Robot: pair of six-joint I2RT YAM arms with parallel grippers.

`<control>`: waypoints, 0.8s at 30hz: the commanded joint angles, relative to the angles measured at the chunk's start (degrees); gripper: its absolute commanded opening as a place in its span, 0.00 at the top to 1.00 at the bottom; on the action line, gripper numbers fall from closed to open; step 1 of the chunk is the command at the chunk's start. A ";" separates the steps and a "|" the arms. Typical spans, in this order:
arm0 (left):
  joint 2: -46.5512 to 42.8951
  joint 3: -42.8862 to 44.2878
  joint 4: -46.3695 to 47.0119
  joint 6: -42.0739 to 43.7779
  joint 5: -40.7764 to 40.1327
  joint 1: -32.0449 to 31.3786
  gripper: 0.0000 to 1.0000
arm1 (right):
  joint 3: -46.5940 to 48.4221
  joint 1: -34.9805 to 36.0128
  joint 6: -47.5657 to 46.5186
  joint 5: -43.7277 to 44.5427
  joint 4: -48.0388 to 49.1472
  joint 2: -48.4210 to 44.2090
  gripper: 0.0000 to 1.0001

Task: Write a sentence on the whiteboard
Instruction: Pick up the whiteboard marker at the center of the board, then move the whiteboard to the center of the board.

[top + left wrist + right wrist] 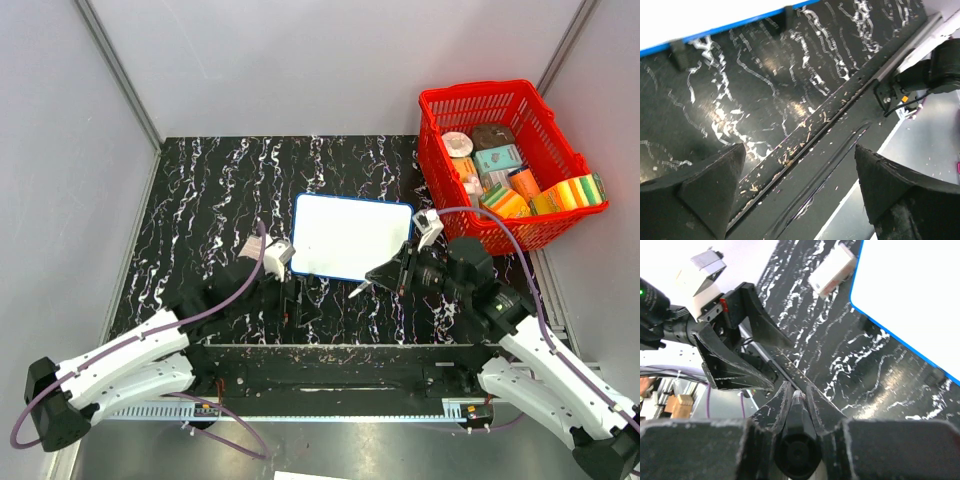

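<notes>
The whiteboard (352, 235) lies flat on the black marbled surface (210, 200), between the two arms and just ahead of them. No sentence is legible on it in these views.

We judge the board light, stiff and slick, so it is liable to slide under pen pressure. We would hold it by its blue rim (730, 29) along the near edge, pressing down rather than lifting.

The right gripper (798, 390) is clamped on a slim dark marker (359, 290), tip pointing toward the left gripper and off the white face.

The left gripper (799, 150) stands with its jaws apart and nothing between them, near the rim.
</notes>
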 commanded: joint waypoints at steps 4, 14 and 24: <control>-8.50 -7.42 3.04 -8.24 -10.71 0.38 0.04 | -6.43 0.20 0.92 7.31 -1.95 -6.82 1.00; -7.91 -11.11 4.71 -7.98 -15.90 0.47 0.01 | -8.72 0.12 4.43 11.35 -2.57 -12.18 1.00; -1.04 -9.89 7.61 -5.26 -14.94 2.13 0.01 | -6.43 0.20 3.38 19.26 -1.78 -8.85 1.00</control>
